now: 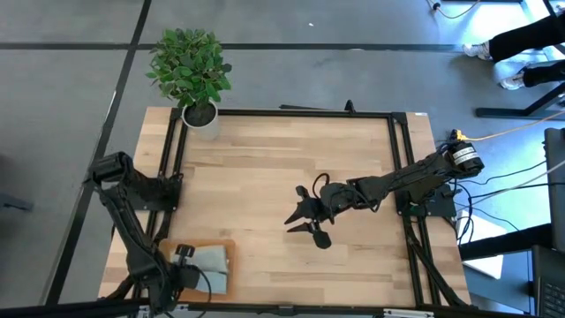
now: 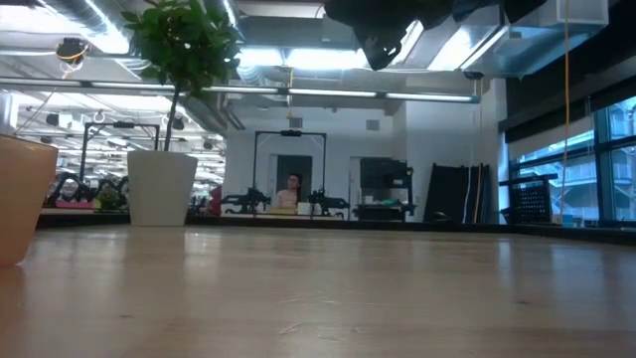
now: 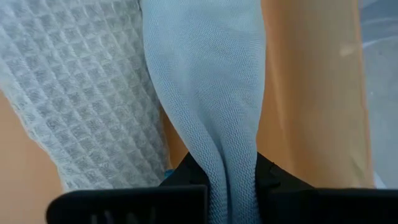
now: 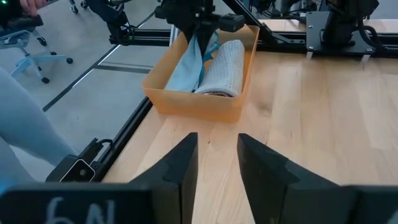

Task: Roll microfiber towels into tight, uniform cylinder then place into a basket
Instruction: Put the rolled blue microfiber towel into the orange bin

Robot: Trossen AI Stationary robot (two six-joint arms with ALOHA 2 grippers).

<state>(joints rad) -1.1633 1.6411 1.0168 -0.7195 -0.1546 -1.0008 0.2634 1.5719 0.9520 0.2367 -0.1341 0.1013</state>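
The orange-tan basket [image 1: 226,249] [image 4: 186,106] stands at the table's near left corner. In it lies a rolled grey waffle towel [image 4: 222,68] [image 3: 81,81], with the light blue towel [image 4: 186,68] [image 3: 205,74] beside it. My left gripper [image 4: 200,28] [image 1: 184,258] stands over the basket, shut on the blue towel. My right gripper [image 4: 217,155] [image 1: 305,223] hovers open above the table's middle, facing the basket with nothing between its fingers. My left gripper pinches a bunched part of the blue towel [image 3: 227,177] between its two fingers, coming from above and pointing steeply down. Several gathered layers run up between the fingers. The towel hangs slack below them, and its lower part [image 4: 180,78] lies in the basket beside the grey roll.
A white pot with a green plant [image 1: 196,84] [image 2: 164,184] stands at the table's far left corner. Black frame rails [image 1: 291,113] run along the table's edges. Bare wood [image 1: 282,168] lies between the basket and the far edge.
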